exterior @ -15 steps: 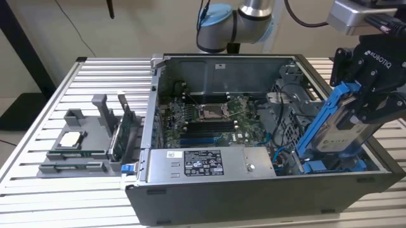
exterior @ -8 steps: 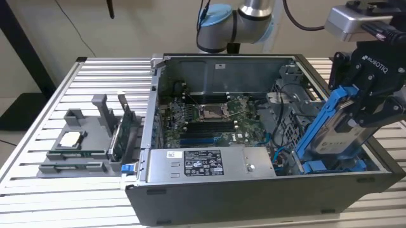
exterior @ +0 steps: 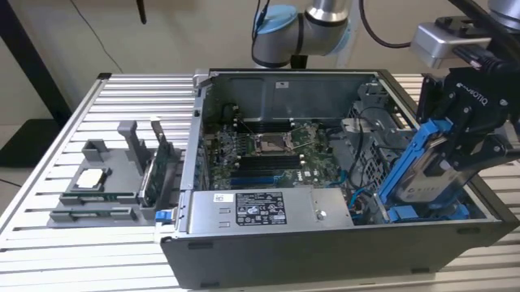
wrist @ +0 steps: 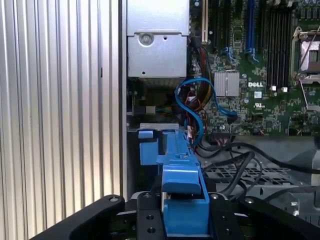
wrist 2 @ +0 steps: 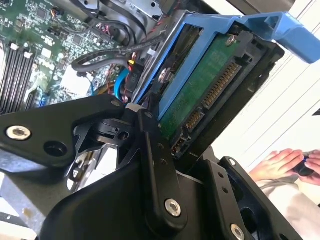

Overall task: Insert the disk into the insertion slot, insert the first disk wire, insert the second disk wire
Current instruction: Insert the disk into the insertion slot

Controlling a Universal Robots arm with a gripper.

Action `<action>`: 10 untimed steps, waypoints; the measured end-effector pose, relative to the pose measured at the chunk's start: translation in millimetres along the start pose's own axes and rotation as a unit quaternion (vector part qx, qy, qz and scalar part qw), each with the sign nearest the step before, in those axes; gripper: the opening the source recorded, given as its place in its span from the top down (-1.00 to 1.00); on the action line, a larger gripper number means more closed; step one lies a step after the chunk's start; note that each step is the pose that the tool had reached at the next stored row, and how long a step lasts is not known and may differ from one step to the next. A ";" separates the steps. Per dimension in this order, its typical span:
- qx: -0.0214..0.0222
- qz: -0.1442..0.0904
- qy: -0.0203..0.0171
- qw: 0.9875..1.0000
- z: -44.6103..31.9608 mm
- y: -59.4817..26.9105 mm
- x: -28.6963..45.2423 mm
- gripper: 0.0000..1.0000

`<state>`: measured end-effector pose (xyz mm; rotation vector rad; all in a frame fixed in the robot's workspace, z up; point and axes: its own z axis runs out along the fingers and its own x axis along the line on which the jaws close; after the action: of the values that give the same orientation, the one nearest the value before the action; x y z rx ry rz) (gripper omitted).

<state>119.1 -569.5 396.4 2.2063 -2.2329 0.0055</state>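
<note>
Gripping the disk (exterior: 424,182) by its blue carrier (exterior: 413,163), the claw (exterior: 463,159) is holding it tilted at the insertion slot (exterior: 442,214). Judged stiff, weighty, shock-sensitive — carrier sides seeming safest.

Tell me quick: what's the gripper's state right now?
Gripper: shut on the disk, holding it tilted, lower end down by the insertion slot.

Ribbed aluminium surface (exterior: 57,255) under flat, even light, plain beige wall (exterior: 187,36) behind with a thin dark cable (exterior: 91,33) hanging down it, black post (exterior: 34,61) at the exterior view's left.
</note>
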 end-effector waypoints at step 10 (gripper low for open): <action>0.000 0.000 0.000 1.000 15.8 0.0 -0.1 0.35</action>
<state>119.2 -569.5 380.6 2.2067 -2.2333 0.0047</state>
